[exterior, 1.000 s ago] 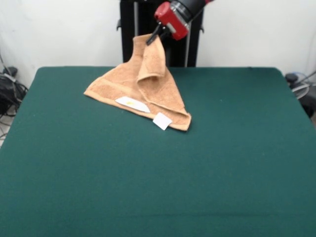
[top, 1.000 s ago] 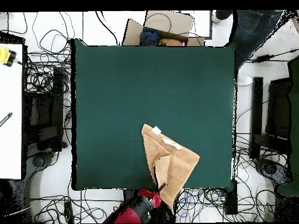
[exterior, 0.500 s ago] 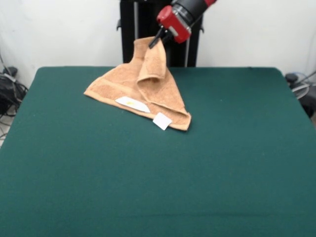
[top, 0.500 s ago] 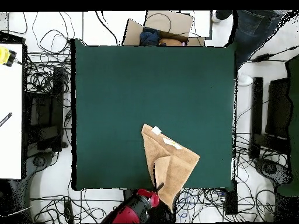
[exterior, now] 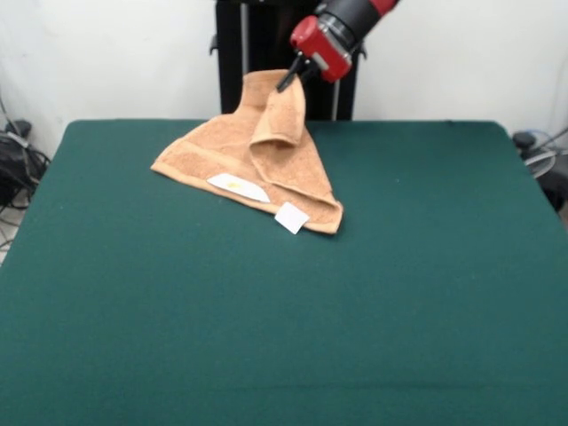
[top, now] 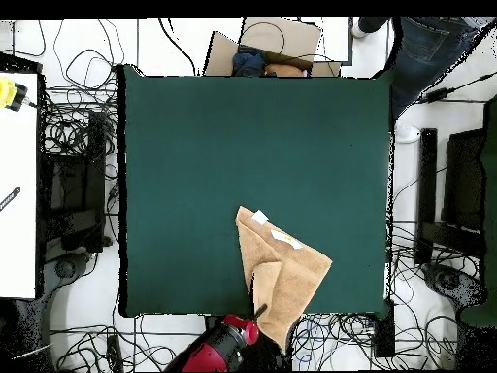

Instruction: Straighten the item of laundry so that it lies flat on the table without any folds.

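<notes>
Towel (exterior: 257, 155) is held by one corner in the closed end effector (exterior: 291, 75), tented near the far edge of the surface (exterior: 373, 293). The corner should be drawn outward and lowered so the draped fold opens flat.

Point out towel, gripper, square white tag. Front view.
towel (exterior: 288, 160): front view, on the lifted fold's middle.
gripper (exterior: 288, 78): front view, at the dark tips on the towel's raised corner.
square white tag (exterior: 291, 217): front view, tag's centre.
</notes>
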Controlling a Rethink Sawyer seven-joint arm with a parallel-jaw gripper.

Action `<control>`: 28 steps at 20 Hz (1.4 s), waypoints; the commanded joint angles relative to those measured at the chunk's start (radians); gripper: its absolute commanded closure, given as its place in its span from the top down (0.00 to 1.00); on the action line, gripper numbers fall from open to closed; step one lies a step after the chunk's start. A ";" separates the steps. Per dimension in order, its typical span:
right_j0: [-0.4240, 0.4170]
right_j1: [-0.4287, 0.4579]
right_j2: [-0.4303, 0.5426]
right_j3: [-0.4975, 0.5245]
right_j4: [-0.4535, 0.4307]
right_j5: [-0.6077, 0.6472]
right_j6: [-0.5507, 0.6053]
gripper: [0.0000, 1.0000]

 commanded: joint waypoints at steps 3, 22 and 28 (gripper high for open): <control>0.008 0.084 0.183 -0.046 0.045 0.014 0.297 0.00; 0.028 0.117 0.222 -0.055 0.053 -0.032 0.303 0.00; 0.021 0.121 0.226 -0.045 0.038 -0.058 0.314 0.00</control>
